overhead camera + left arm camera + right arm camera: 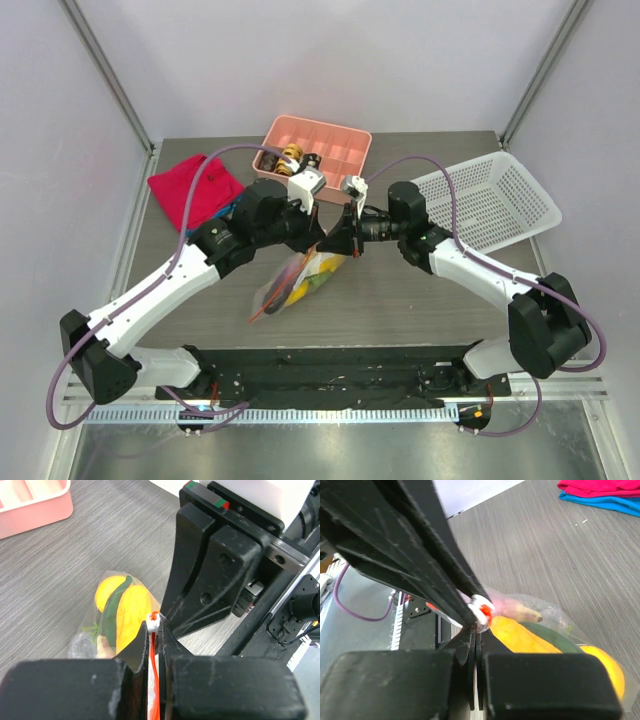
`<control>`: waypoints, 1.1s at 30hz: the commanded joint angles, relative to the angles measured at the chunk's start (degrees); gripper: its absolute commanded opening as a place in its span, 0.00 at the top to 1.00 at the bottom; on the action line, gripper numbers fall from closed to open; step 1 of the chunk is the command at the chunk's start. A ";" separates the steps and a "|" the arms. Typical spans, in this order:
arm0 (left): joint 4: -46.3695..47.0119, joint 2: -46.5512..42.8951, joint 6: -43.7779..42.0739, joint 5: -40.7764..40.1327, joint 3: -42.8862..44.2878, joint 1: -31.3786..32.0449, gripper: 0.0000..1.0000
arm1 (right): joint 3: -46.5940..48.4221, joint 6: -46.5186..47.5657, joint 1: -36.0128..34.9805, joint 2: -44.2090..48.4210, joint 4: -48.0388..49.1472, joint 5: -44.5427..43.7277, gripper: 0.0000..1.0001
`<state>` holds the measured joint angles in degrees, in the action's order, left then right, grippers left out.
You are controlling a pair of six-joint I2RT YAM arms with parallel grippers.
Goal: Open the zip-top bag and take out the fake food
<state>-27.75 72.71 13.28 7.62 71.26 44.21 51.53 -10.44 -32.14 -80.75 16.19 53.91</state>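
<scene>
The zip-top bag [290, 285] lies mid-table, its top corner lifted between both grippers. My left gripper [155, 630] is shut on the orange-red zipper strip [154, 680], just behind the white slider [154, 622]. My right gripper [476, 632] is shut too, its tips pinching the bag's edge right under the slider [482, 609]. In the top view the left gripper [321, 234] and right gripper [352, 238] meet tip to tip. The fake food is inside the bag: yellow pieces [131, 612], a long green vegetable [111, 615] and a pinkish piece [517, 611].
A pink compartment tray [335, 133] with brown pieces stands at the back. A white mesh basket [500, 205] is at the right. A red folded cloth [195, 188] on a blue one lies at the back left.
</scene>
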 commanded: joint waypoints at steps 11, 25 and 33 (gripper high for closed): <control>-3.01 -10.11 6.14 -2.69 -7.27 -0.52 1.00 | -2.40 -20.74 8.05 3.23 14.49 -18.93 0.99; -9.16 -26.46 19.85 -9.73 -20.11 -0.52 1.00 | 3.49 -25.86 13.07 -4.40 17.48 -12.96 0.99; -12.07 -33.33 25.65 -2.72 -25.55 -0.52 1.00 | 8.32 -26.12 13.42 -10.83 19.14 -11.81 0.99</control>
<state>-35.94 42.46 34.85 0.14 48.69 43.68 55.77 -36.36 -19.92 -90.39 30.39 43.62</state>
